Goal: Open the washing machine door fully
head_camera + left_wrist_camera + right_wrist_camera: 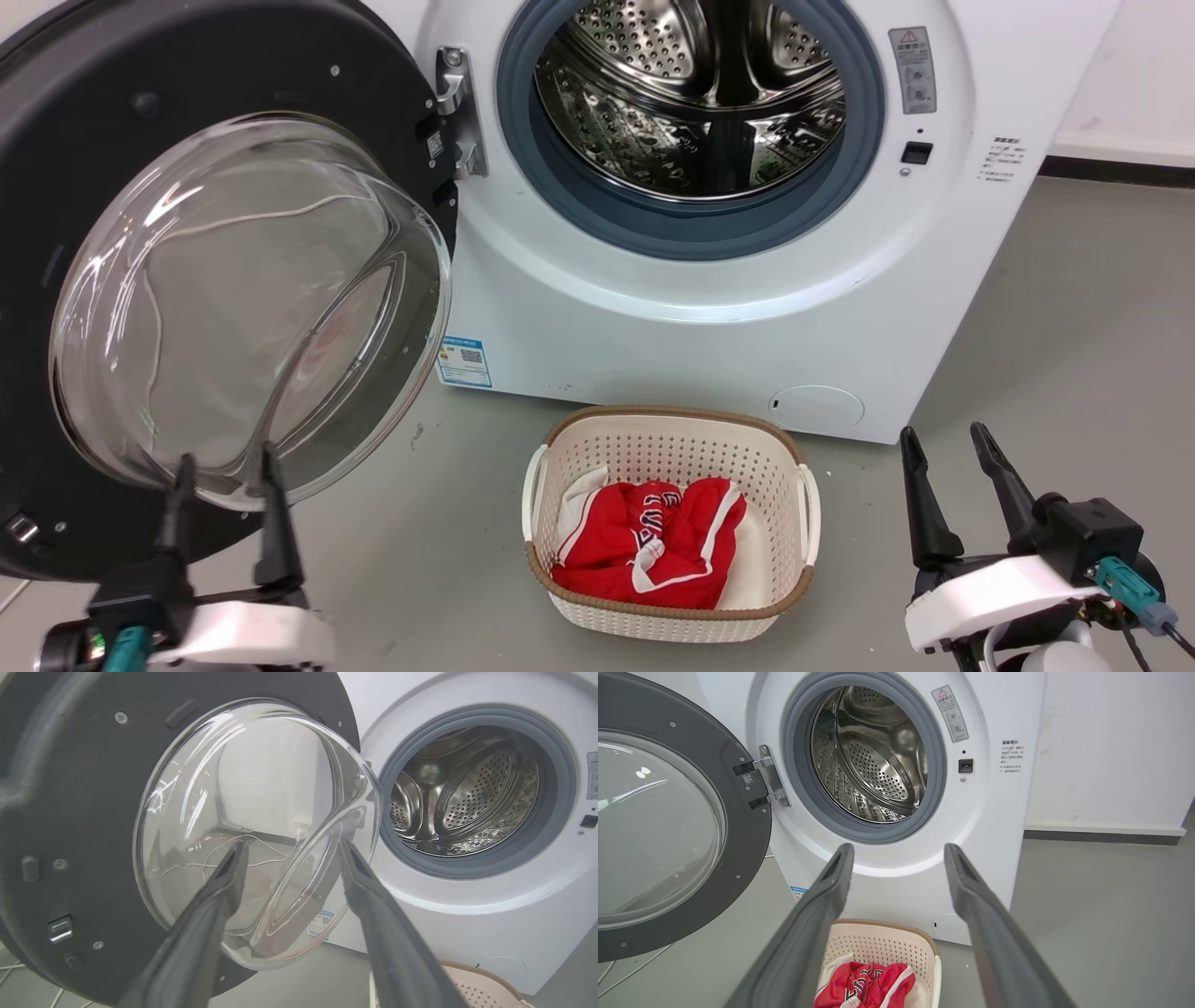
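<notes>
Black-rimmed washing machine door [243, 299] hangs wide, left edge cut off; left hand [228, 455] and right hand [943, 429] gape empty.

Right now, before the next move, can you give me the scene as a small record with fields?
door: stands wide open on its hinge, inner side facing the robot
machine: white, opening uncovered
drum: steel, no laundry visible inside
basket: on the floor before the machine, holds a red garment
left claw: open, low before the door; contact cannot be told
right claw: open, holds nothing, right of the basket
</notes>
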You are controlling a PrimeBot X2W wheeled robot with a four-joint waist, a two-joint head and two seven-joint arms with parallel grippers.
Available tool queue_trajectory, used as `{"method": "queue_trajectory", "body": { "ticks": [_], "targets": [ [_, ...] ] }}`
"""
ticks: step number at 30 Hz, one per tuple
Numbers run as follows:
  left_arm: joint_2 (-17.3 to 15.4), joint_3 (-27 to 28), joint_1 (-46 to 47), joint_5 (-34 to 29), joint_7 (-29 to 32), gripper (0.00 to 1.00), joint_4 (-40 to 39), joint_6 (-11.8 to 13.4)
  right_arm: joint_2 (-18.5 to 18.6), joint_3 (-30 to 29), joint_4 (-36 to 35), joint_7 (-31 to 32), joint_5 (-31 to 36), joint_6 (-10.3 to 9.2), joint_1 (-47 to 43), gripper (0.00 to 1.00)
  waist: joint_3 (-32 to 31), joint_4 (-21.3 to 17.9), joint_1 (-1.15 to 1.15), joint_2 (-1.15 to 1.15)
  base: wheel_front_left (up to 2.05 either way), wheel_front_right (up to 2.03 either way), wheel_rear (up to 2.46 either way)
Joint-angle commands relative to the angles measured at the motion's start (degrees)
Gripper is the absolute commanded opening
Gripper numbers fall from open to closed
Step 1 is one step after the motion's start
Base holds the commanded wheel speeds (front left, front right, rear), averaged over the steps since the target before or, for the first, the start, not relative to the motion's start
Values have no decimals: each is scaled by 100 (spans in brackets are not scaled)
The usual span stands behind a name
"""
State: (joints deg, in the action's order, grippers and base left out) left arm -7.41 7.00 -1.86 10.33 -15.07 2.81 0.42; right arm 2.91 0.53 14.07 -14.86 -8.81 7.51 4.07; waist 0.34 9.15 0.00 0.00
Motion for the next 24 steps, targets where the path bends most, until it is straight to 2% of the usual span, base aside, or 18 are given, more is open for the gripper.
{"method": "queue_trajectory", "body": {
  "ticks": [1,12,24],
  "targets": [
    [5,-37,69,-44,-12,100,-10,-33,-8,7,-29,-20,13,-3,-60,100,-24,-31,0,0,0,0,0],
    [116,-515,522,-300,-13,100,64,-378,-8,-49,-392,128,229,-3,-94,100,-75,-480,0,0,0,0,0],
    [229,-443,329,-376,-12,100,152,-352,-8,21,-492,206,186,-3,-134,100,-29,-854,0,0,0,0,0]
  ]
}}
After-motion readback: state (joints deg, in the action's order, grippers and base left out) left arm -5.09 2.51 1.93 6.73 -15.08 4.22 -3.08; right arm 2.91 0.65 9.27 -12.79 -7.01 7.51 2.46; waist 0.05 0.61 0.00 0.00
